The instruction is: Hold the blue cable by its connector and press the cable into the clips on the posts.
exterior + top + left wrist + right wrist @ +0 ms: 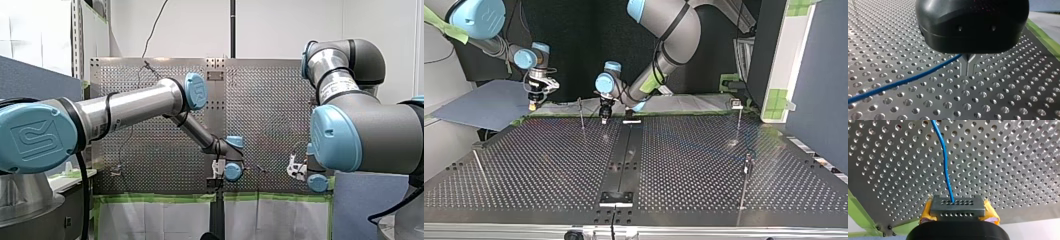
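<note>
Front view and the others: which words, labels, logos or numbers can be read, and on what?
No text is readable.
Embossed logo on the blue cap of my left arm: letters unclear.
White label on my right arm: too blurred.
Small plate on the perforated table: too small.

Arms: two were in view, my left arm (130, 105) and my right arm (360, 135).
Grippers: two, my left gripper (604, 116) and my right gripper (532, 102).
Cable (945, 165): one, blue.
Connector (957, 206): one.
Posts (581, 114): four could be counted on the table (694, 165).
</note>
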You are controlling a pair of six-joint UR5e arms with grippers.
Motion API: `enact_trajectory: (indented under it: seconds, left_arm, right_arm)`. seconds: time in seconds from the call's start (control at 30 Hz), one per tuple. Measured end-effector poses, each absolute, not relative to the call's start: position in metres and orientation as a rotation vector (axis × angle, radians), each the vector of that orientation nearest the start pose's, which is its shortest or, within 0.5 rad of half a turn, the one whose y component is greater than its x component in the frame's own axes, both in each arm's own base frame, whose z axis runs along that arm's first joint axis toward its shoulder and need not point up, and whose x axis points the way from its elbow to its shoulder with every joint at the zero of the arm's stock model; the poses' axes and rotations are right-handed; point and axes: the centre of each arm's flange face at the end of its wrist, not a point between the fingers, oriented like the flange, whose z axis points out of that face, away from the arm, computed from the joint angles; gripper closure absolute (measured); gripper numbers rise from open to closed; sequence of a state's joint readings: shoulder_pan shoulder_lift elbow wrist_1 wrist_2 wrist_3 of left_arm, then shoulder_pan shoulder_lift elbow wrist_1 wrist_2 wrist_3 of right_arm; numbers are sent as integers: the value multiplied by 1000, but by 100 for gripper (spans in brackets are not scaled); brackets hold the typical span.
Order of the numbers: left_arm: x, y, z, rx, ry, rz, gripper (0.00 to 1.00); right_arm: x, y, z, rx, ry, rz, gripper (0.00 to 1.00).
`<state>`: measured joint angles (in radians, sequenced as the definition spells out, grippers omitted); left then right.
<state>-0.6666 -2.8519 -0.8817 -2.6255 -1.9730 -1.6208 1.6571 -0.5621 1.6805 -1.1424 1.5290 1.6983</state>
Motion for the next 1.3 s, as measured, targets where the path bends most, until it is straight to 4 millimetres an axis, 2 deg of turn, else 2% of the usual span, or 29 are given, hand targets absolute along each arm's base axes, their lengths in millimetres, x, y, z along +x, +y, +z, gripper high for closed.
enact_trajectory:
  seconds: [0.1,0.13,0.3,0.37,0.43,0.47,0.5,0.53,0.57,0.63,0.67,0.7,0.97,1.3]
  left_arm:
    - [583,-580,-41,203,1631,-216,100]
    - [582,-580,-41,204,1630,-215,86]
    - [579,-582,-41,203,1627,-201,86]
    - [577,-584,-41,208,1627,-201,84]
    - [576,-585,-41,221,1628,-205,75]
    - [575,-586,-41,229,1629,-208,75]
    - [574,-586,-42,237,1630,-210,65]
    - [573,-587,-42,250,1631,-212,43]
    - [573,-588,-43,260,1632,-213,43]
    - [570,-590,-44,284,1639,-219,9]
    - [568,-590,-45,294,1643,-221,9]
    - [566,-591,-46,306,1650,-225,0]
    - [540,-596,-54,340,1719,-223,0]
    - [476,-632,-28,457,1728,-318,0]
  right_arm:
    - [194,-620,-60,1235,-1224,1411,100]
    - [195,-620,-60,1237,-1223,1412,100]
    - [198,-621,-59,1242,-1219,1418,100]
    - [199,-621,-59,1242,-1219,1420,100]
    - [199,-621,-59,1242,-1221,1421,100]
    - [199,-621,-59,1241,-1221,1422,100]
    - [199,-621,-59,1241,-1222,1422,100]
    - [199,-621,-59,1240,-1222,1422,100]
    - [199,-621,-59,1240,-1222,1423,100]
    - [199,-621,-59,1240,-1223,1423,100]
    - [199,-621,-59,1240,-1222,1423,100]
    - [199,-621,-59,1240,-1222,1424,100]
    - [199,-621,-59,1238,-1226,1426,100]
    - [201,-621,-59,1238,-1230,1433,100]
